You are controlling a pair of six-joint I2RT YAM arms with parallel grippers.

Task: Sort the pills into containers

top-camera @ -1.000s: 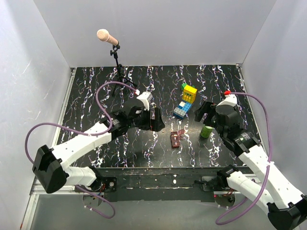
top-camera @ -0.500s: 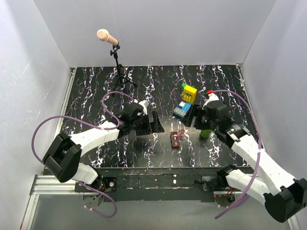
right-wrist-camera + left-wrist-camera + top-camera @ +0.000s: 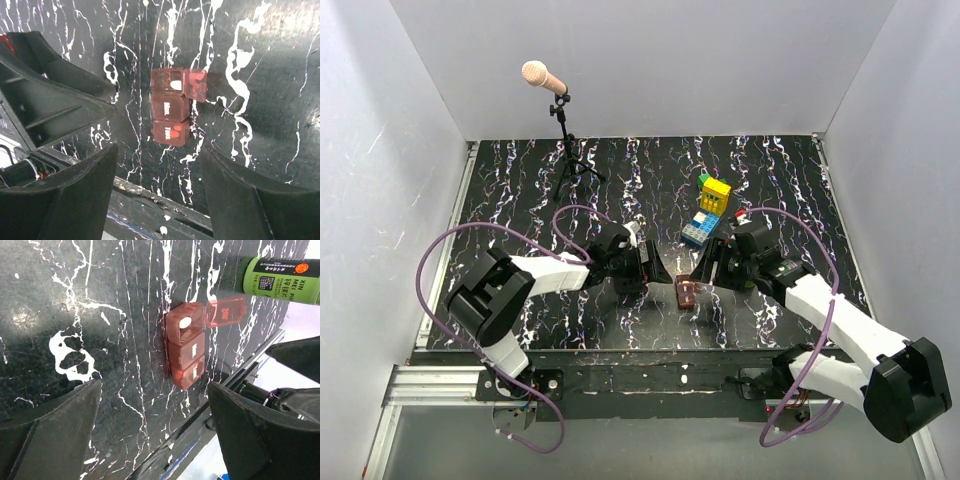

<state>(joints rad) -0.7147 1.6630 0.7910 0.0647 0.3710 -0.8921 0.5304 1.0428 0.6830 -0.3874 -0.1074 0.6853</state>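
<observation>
**Top external view.** Both arms have swung inward over the last second. My left jaws and right jaws now flank the pill box (image 3: 687, 291). It lies on the worktop (image 3: 520, 180) between them, on the near side of the toy brick stack (image 3: 710, 208). The right arm has moved off its place beside the green bottle and now masks most of it. I judge this to be the approach to the box, with sorting barely begun.

**Left wrist view.** My left jaws stand spread, and the fingers (image 3: 50, 435) hold nothing. The pill box sits framed between them, apart from both. Its end compartment is open, the flap lid (image 3: 227, 311) thrown back and one white pill (image 3: 185, 322) inside. The other two lids are down. Only this view clearly shows the green bottle (image 3: 282, 280), near the open flap.

**Right wrist view.** My right jaws are likewise spread and empty, the fingers (image 3: 240, 195) clear of the box. The same open compartment and pill appear here. Loose pills cannot be told from the white veining of the worktop.
</observation>
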